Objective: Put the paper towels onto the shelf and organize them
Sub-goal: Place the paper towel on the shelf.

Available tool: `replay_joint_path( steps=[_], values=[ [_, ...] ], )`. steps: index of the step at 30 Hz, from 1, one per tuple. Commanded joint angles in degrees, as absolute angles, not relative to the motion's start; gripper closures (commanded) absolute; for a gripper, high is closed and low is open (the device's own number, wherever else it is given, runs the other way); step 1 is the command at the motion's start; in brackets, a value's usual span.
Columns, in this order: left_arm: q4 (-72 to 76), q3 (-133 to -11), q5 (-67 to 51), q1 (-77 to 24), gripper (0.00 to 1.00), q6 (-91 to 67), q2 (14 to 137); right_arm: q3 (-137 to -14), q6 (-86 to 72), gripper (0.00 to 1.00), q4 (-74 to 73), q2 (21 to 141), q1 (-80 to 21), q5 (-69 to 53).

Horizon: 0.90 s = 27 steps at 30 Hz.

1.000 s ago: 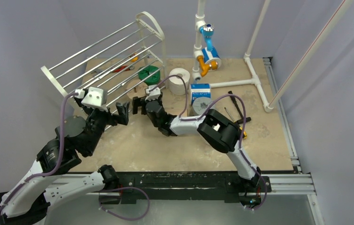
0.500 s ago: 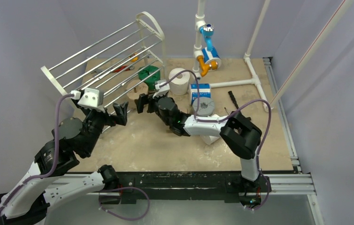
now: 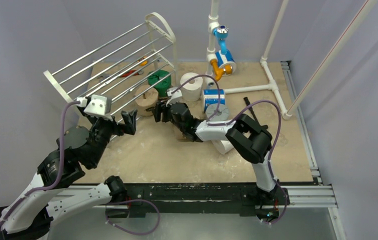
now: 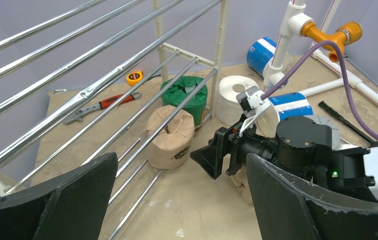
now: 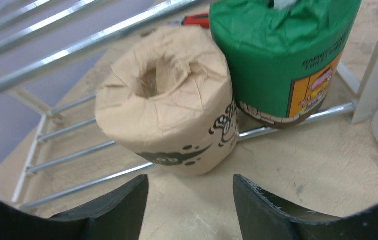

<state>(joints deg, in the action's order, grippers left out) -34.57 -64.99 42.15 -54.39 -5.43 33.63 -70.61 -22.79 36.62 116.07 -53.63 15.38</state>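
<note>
The shelf (image 3: 122,60) stands at the back left, its silver rods crossing the left wrist view (image 4: 102,85). On the table under its near end sit a printed tan paper towel roll (image 3: 146,98) (image 5: 177,120) (image 4: 169,137) and a green one (image 3: 159,80) (image 5: 282,55). My right gripper (image 3: 159,113) (image 5: 189,200) is open just short of the tan roll, nothing between its fingers. My left gripper (image 3: 127,122) (image 4: 182,200) hangs wide open and empty, facing the right gripper (image 4: 222,157). White (image 3: 192,86), blue-white (image 3: 214,98) and grey (image 3: 218,114) rolls stand to the right.
A white pipe frame (image 3: 272,60) with blue and orange fittings stands at the back right, a blue-white roll (image 3: 225,60) by it. A red-handled wrench (image 3: 129,73) and a yellow tape measure (image 4: 134,77) lie under the shelf. Black tools (image 3: 249,107) lie right. Another white roll (image 3: 223,146) lies under the right arm.
My right gripper has slid a little right and back, away from the tan roll, and its jaws have narrowed. The right elbow swung right. The left arm hardly moved.
</note>
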Motion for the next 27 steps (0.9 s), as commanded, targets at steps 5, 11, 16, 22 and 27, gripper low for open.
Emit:
replay_joint_path(
  steps=[5, 11, 16, 22, 27],
  values=[
    [-33.4, -64.3, 41.4, -54.1, 0.0, -5.6, 33.7, -74.3, -20.3, 0.54, 36.9, 117.9, -54.0, 14.1],
    [-32.8, -64.3, 41.1, -54.2, 0.0, -5.3, 34.3, -77.5, -19.8, 0.57, 34.7, 120.8, -53.9, 13.7],
    [-32.8, -64.2, 41.3, -54.1, 0.0, -5.3, 34.5, -81.4, -19.8, 0.58, 32.9, 123.9, -54.0, 13.5],
    [-32.9, -64.1, 41.4, -54.1, 0.0, -5.3, 34.7, -84.0, -20.6, 0.6, 32.3, 126.1, -54.0, 13.4],
    [-32.7, -64.1, 41.6, -54.1, 0.0, -5.1, 34.9, -84.5, -22.7, 0.6, 33.4, 126.5, -54.0, 13.2]
  ],
)
